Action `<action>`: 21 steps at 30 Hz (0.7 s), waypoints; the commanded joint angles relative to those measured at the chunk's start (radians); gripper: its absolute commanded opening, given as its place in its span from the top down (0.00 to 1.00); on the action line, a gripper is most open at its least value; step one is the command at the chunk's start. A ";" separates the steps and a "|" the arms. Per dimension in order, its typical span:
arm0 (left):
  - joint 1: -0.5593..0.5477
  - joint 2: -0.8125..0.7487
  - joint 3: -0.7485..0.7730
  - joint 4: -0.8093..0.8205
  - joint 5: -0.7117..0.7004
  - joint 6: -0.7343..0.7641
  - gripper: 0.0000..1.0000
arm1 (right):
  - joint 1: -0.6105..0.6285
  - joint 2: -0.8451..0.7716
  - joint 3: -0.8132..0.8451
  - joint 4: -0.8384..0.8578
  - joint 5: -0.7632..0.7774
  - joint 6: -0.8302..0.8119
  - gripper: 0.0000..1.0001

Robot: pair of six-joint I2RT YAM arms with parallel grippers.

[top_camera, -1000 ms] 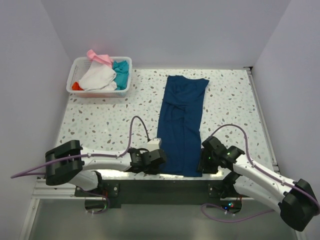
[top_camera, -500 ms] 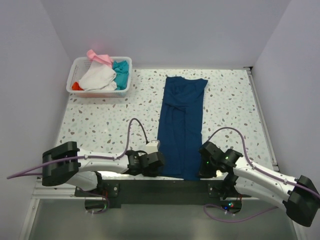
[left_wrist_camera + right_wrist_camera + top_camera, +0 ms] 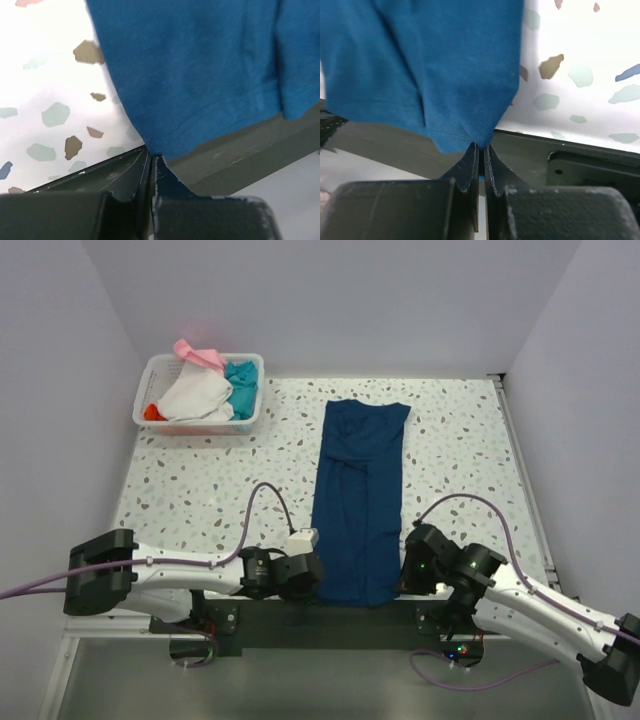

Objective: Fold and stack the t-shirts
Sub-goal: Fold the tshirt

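A dark navy-blue t-shirt (image 3: 360, 495) lies folded into a long strip down the middle of the table, its near end hanging past the front edge. My left gripper (image 3: 318, 578) is shut on the strip's near left corner (image 3: 157, 145). On the other side, my right gripper (image 3: 402, 578) is shut on the near right corner (image 3: 482, 142). More t-shirts, white (image 3: 195, 395), teal (image 3: 242, 380), pink (image 3: 198, 353) and orange-red (image 3: 151, 412), are piled in the basket.
The white plastic basket (image 3: 251, 418) stands at the table's far left corner. Walls close in on the left, back and right. A dark rail (image 3: 330, 612) runs along the front edge between the arm bases.
The right gripper has shut on the shirt's near right corner. Both grippers have pulled back toward the front edge, dragging the blue strip nearer so its end overhangs the table.
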State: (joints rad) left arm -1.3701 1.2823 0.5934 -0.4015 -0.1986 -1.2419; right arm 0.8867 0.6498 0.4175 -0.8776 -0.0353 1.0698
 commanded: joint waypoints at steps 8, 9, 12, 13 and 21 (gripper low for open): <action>0.134 0.032 0.206 0.018 -0.116 0.186 1.00 | 0.001 0.158 0.291 -0.040 0.328 -0.131 1.00; 0.163 0.037 0.219 0.036 -0.110 0.231 1.00 | -0.002 0.168 0.305 -0.031 0.381 -0.145 1.00; 0.206 0.063 0.290 0.047 -0.150 0.297 1.00 | -0.044 0.224 0.357 0.051 0.384 -0.220 1.00; 0.216 0.081 0.322 0.041 -0.157 0.312 1.00 | -0.084 0.244 0.363 0.078 0.347 -0.260 1.00; 0.358 0.215 0.468 0.069 -0.162 0.481 1.00 | -0.264 0.387 0.446 0.276 0.255 -0.350 1.00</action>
State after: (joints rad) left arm -1.0573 1.4647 0.9970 -0.3771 -0.3294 -0.8684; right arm 0.6514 1.0122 0.7811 -0.7166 0.2268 0.7853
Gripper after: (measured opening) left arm 0.021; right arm 0.026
